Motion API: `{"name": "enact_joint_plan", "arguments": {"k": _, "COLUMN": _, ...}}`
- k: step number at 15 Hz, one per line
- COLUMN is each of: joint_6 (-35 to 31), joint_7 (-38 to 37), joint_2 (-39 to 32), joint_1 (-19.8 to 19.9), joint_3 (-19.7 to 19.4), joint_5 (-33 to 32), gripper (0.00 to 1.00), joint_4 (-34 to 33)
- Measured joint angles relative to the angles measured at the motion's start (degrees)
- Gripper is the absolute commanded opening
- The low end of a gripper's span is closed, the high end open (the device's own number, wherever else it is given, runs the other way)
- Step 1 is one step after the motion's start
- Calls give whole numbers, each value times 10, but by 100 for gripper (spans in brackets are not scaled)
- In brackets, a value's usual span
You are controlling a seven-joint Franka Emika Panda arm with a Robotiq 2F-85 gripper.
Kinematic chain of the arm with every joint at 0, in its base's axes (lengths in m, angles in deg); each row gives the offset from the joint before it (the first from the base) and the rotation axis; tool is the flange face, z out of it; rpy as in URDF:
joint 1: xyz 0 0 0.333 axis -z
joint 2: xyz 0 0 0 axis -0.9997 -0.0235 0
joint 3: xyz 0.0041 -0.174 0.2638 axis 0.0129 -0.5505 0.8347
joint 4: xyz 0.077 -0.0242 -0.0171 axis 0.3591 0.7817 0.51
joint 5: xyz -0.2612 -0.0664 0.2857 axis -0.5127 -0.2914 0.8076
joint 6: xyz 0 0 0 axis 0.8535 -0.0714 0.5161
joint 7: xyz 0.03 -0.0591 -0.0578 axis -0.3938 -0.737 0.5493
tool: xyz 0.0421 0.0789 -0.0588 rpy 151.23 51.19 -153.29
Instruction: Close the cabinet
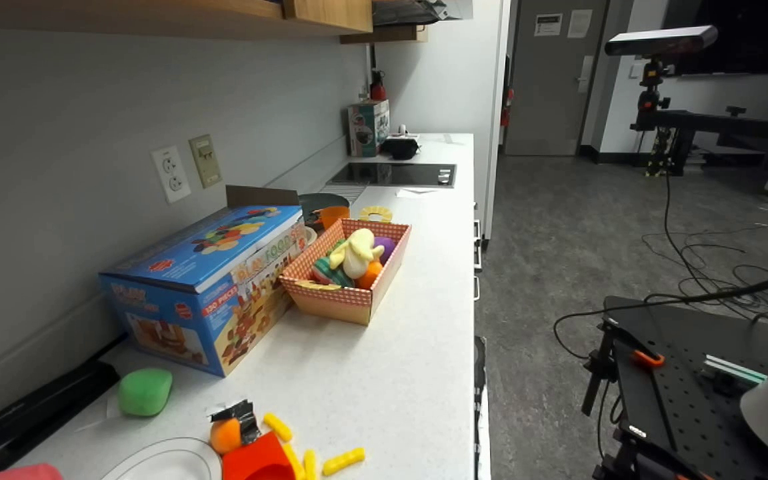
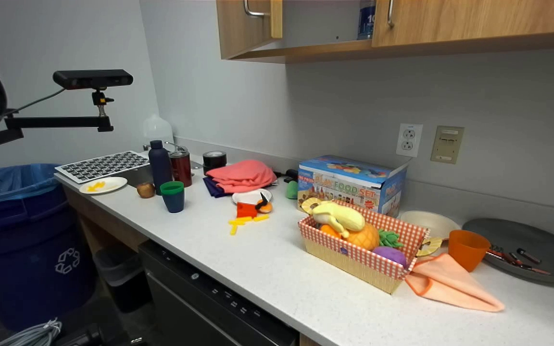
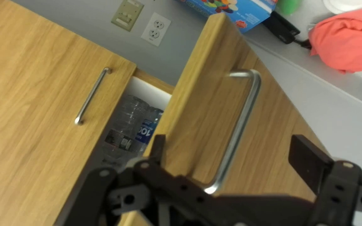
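Wrist view: the black two-fingered claw [image 3: 231,153] is spread wide, gripping nothing, in front of the ajar brown wooden door [image 3: 272,141] with its silver bar handle [image 3: 239,128]; contact is unclear. The wooden wall cabinet [image 2: 474,19] hangs above the white table [image 2: 258,259].

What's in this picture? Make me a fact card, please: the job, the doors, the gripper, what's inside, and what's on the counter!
Job: close the cabinet
Doors: open door, with a closed door beside it
Gripper: open, a metal handle seen between its jaws; touching or not, can't tell
Inside cabinet: clear plastic bottles
On the counter: basket, play food box, orange cup
On top in basket: yellow toy banana
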Motion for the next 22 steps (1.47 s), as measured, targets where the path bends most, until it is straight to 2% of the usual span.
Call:
{"name": "enact_joint_plan", "arguments": {"k": 3, "joint_6": -55, "joint_7": -22, "joint_2": 14, "joint_1": 45, "joint_3": 8, "joint_5": -36, "gripper": 100, "joint_4": -1}}
{"name": "enact_joint_plan", "arguments": {"k": 7, "joint_6": -160, "joint_7": -59, "joint_2": 7, "joint_1": 98, "joint_3": 15, "joint_5": -61, "gripper": 100, "joint_4": 0}}
{"name": "enact_joint_plan", "arguments": {"k": 11, "joint_6": -240, "joint_7": -90, "joint_2": -29, "joint_1": 100, "joint_3": 20, "joint_5": -61, "gripper": 100, "joint_4": -1}}
{"name": "enact_joint_plan", "arguments": {"k": 17, "joint_6": -317, "joint_7": -111, "joint_2": -97, "joint_1": 95, "joint_3": 21, "joint_5": -63, "gripper": 100, "joint_4": -6}}
{"name": "enact_joint_plan", "arguments": {"k": 22, "joint_6": -383, "joint_7": -94, "joint_2": -167, "joint_1": 109, "joint_3": 21, "joint_5": -108, "gripper": 100, "joint_4": -32}}
